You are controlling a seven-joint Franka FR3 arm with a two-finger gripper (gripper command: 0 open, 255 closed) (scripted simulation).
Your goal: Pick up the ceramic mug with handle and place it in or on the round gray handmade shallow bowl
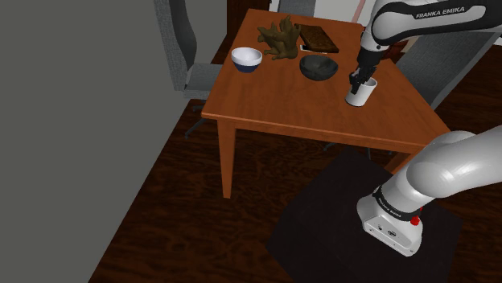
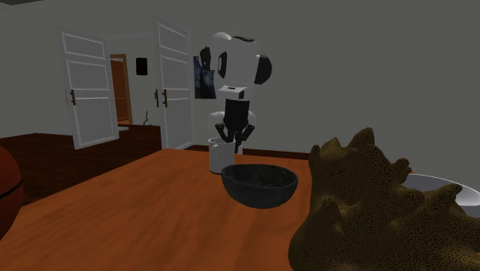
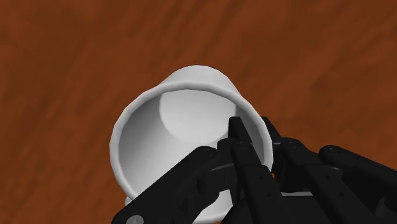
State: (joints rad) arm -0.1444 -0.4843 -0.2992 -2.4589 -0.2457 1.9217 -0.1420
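Standing upright on the smooth reddish-brown wood table (image 1: 273,108), one plain white cylindrical mug (image 1: 362,94) is clamped at its rim by the black gripper (image 1: 355,80), with one finger inside the wall and one outside. One round, dark gray shallow bowl (image 1: 318,67) is set near it, not touching. Beyond the gray bowl are noted one white bowl (image 1: 247,58), one lumpy, pitted brown mass (image 1: 280,38) and one flat dark slab (image 1: 316,37).

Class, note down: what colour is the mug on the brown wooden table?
The cylindrical mug is plain white; the wrist view shows it best.
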